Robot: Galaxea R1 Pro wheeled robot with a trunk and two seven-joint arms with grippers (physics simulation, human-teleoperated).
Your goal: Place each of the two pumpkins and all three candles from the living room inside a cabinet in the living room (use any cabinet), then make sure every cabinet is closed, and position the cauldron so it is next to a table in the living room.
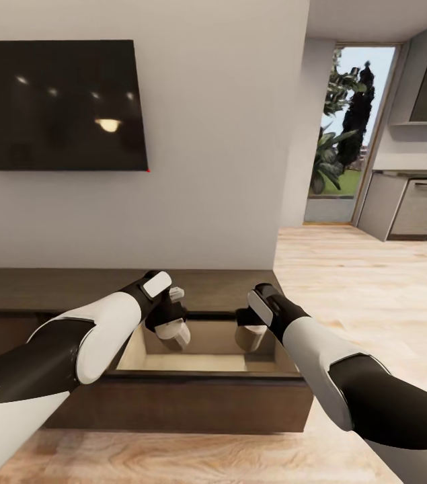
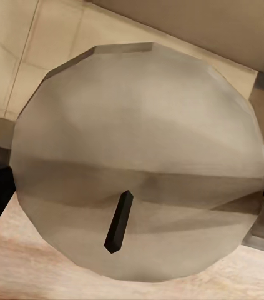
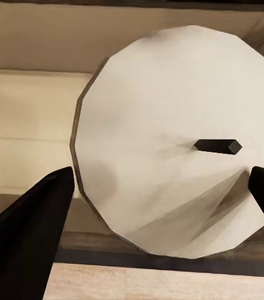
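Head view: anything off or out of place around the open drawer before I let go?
Nothing looks amiss. The cabinet drawer stands open, and each gripper, left and right, holds a candle, left and right, over its pale inside. No spill or damage shows.

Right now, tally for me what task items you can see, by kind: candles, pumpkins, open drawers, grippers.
Candles: 2, one in the left gripper (left candle), one in the right gripper (right candle), both held over the open drawer.
Pumpkins: 0 in sight.
Open drawers: 1, in the cabinet.
Grippers: 2.
Total: 5.
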